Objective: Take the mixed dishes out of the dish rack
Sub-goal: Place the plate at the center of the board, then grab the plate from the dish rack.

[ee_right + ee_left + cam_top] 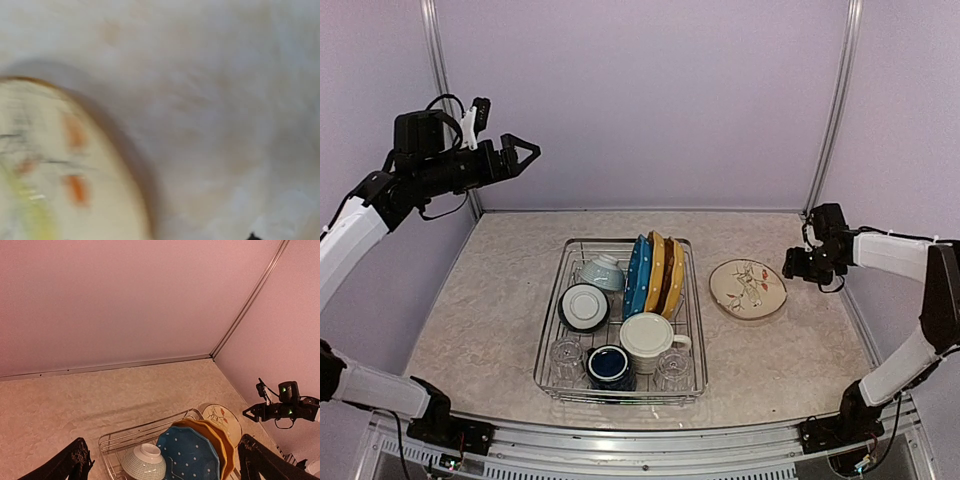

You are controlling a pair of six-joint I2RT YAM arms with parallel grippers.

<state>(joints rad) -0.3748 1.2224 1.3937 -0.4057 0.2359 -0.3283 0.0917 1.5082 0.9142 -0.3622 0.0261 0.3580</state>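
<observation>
left claw (527, 152): upper left of the top view, high over the table, jaws wide apart, nothing in them.
dish rack (570, 392): centre of frame, loaded. Contents left to right:
- clear glass (566, 358), front-left corner
- tilted bowl (584, 307), dark outside
- pale teal bowl (603, 272), upside down, behind it
- navy mug (610, 366), front
- blue dotted plates (636, 276), upright in the prongs
- yellow plates (660, 270), against them on the right
- cream mug (648, 340)
- second glass (672, 370), front-right corner

Right of the rack and apart from it, a patterned plate (748, 289) lies flat on the table.
right claw (798, 266): just beside the plate's right rim. It is well open and doesn't touch the plate; its wrist view is blurred.
table (490, 300): beige, mottled.
walls (640, 100): lilac, with metal posts (835, 110) in the back corners.
</observation>
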